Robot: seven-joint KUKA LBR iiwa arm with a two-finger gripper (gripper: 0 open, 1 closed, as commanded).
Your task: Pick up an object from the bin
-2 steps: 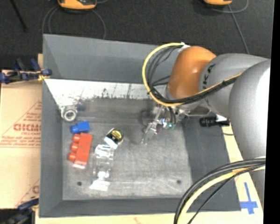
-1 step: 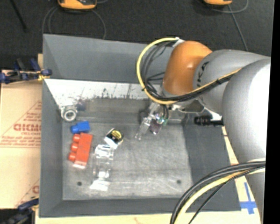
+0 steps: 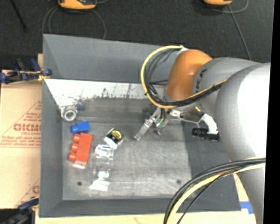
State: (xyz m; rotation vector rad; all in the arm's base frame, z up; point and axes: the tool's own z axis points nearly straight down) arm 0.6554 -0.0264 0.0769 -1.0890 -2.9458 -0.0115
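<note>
At the near side of the grey metal bin (image 3: 146,175), a small white scrap (image 3: 98,185) is lying on the floor, with a clear plastic piece (image 3: 103,158) sitting just beyond it. To the left of these, a red studded block (image 3: 80,149) is lying lengthwise, and a small blue piece (image 3: 80,127) is resting just beside its far end. A black-and-yellow piece (image 3: 113,136) is sitting just beyond the clear plastic (the two are touching or very nearly so). The gripper (image 3: 138,135) of the KUKA arm (image 3: 238,105), which is reaching in from the right, is pointing down and leftward over bare bin floor near the middle. The black-and-yellow piece is lying nearest to it, just to its left and apart from it. Whether the gripper is open or closed cannot be told. Farther back, a silvery ring (image 3: 68,114) is sitting in the far left corner of the floor, close under the scuffed back wall. An orange cover (image 3: 184,76) and looped cables (image 3: 149,72) are riding on the wrist, over the bin's far side.
</note>
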